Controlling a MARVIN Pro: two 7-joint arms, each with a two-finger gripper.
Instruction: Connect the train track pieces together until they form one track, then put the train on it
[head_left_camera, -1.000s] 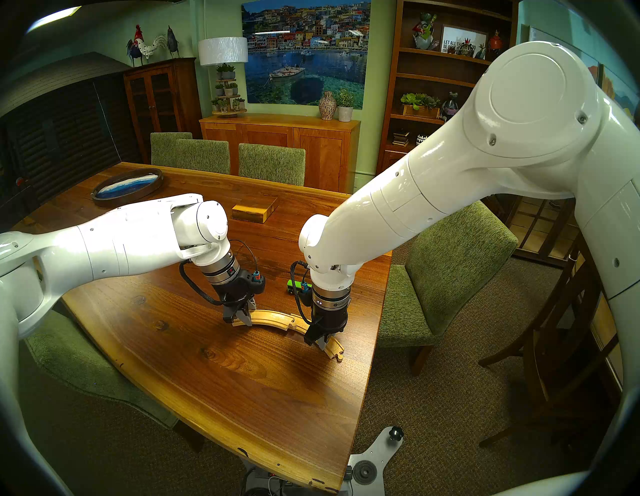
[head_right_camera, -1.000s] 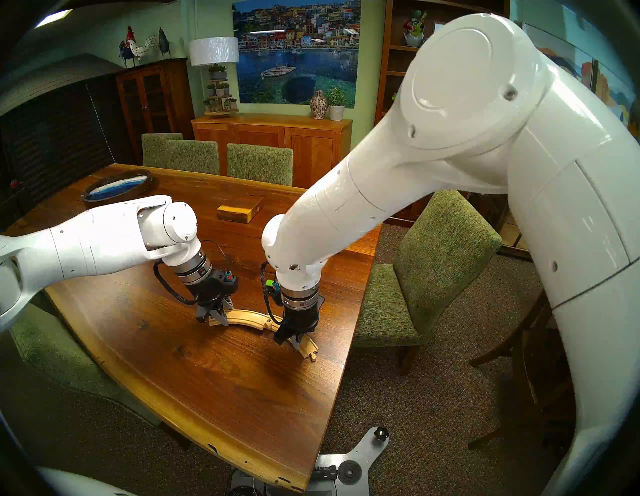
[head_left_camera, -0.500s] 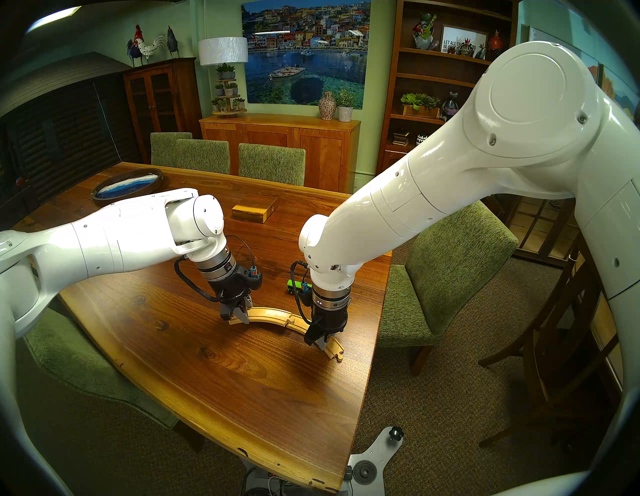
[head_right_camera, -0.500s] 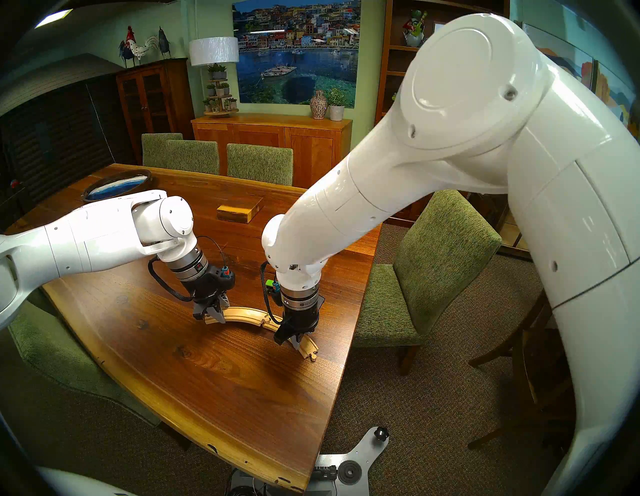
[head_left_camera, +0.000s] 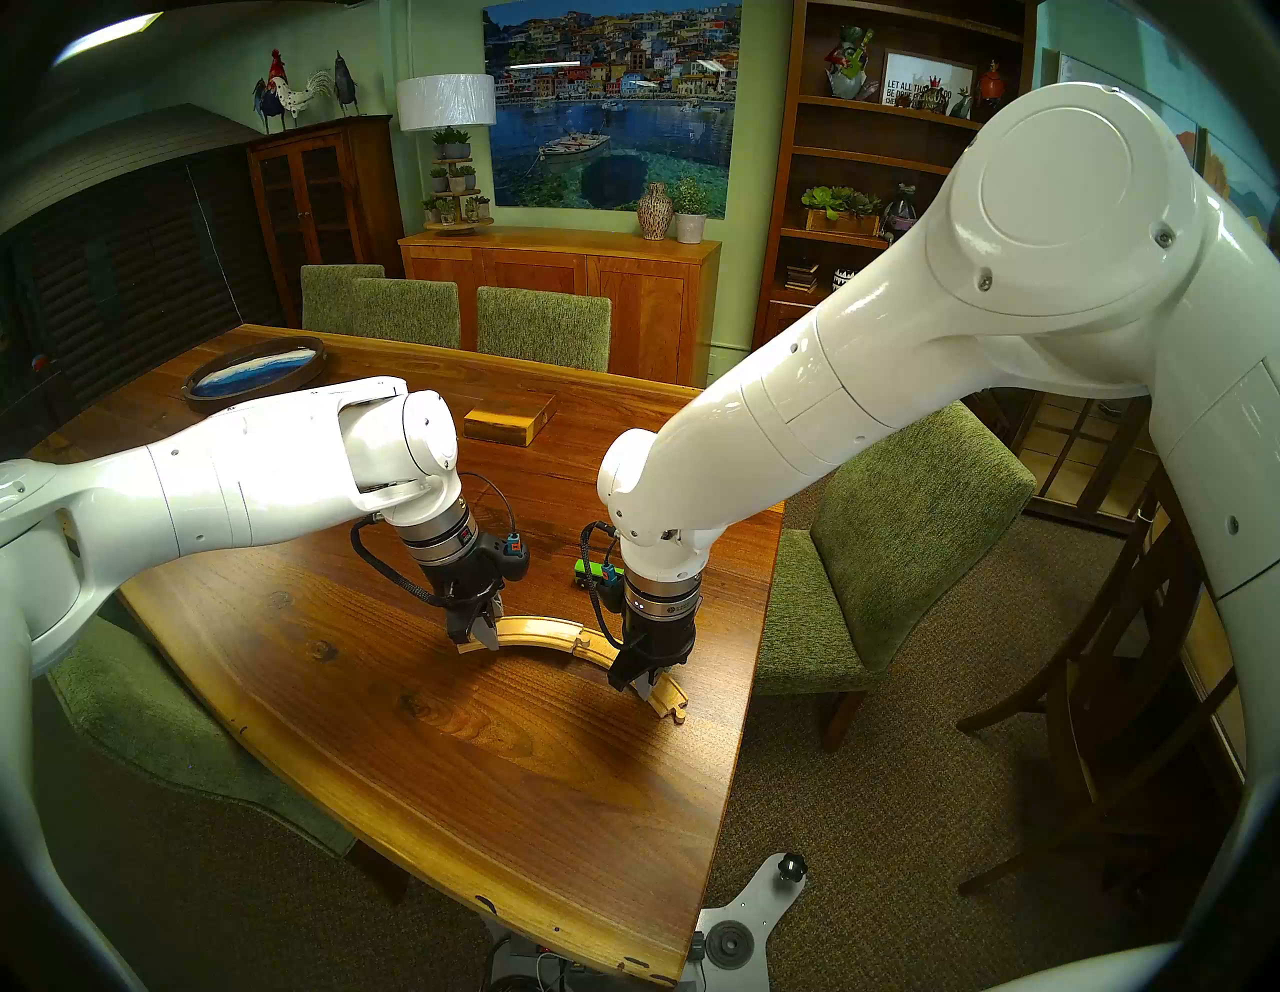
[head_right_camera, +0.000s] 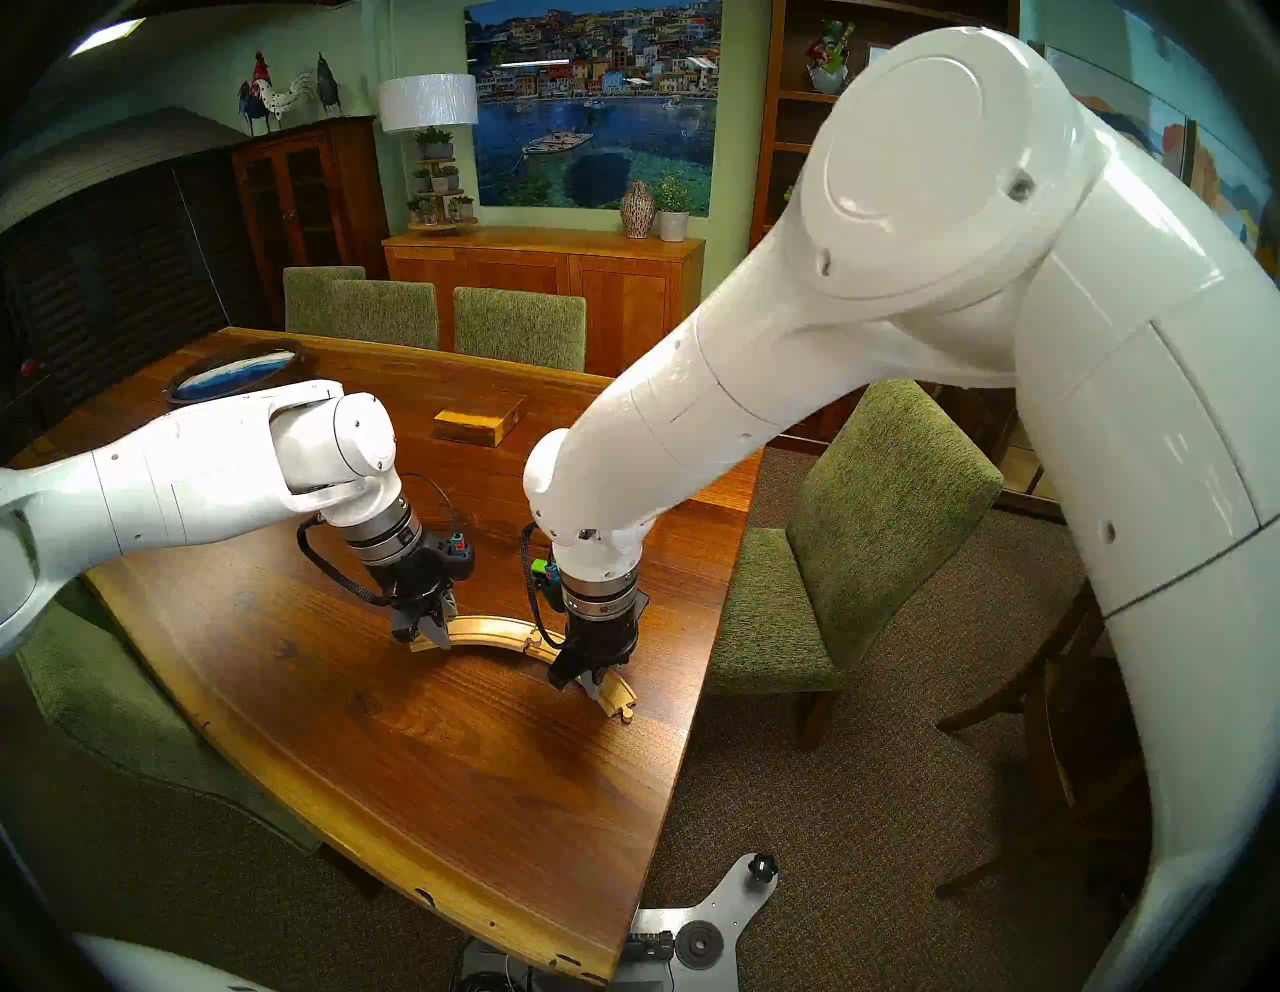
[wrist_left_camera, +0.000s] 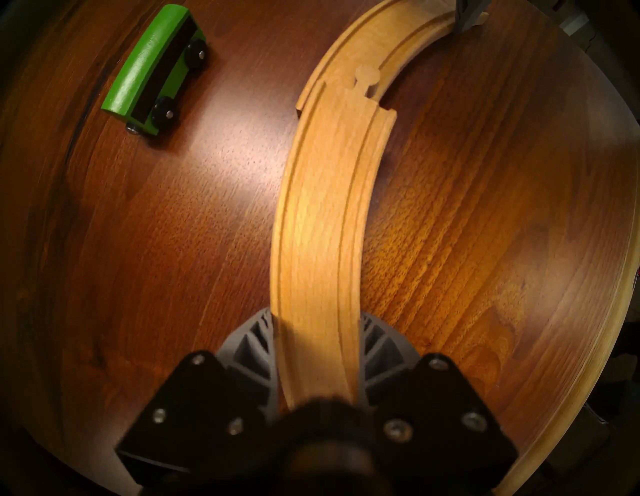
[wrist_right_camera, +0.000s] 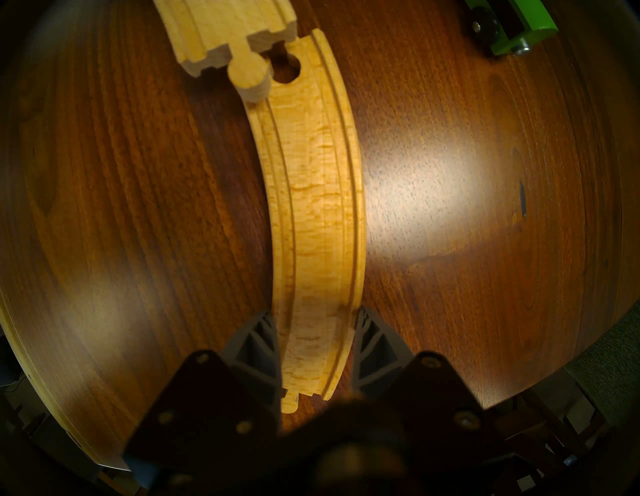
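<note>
Two curved pale wooden track pieces lie end to end on the table (head_left_camera: 485, 776). My left gripper (head_left_camera: 481, 641) (wrist_left_camera: 317, 346) is shut on the left piece (head_left_camera: 537, 629) (wrist_left_camera: 322, 225) near its outer end. My right gripper (head_left_camera: 641, 682) (wrist_right_camera: 317, 332) is shut on the right piece (head_left_camera: 668, 693) (wrist_right_camera: 318, 207). The left piece's round peg (wrist_right_camera: 249, 78) (wrist_left_camera: 367, 74) rides on top of the right piece's end, just beside the open socket (wrist_right_camera: 285, 71), not seated in it. The green train (head_left_camera: 589, 569) (wrist_left_camera: 156, 69) stands on the table behind the joint, partly hidden by my right wrist.
A yellow-brown wooden box (head_left_camera: 509, 419) sits mid-table and an oval blue tray (head_left_camera: 253, 374) at the far left. The table's right edge runs close to the right piece. Green chairs (head_left_camera: 900, 554) stand around the table.
My left wrist has shifted and turned slightly, carrying its track piece a little back and to the left. The right arm, its piece and the train have stayed put.
</note>
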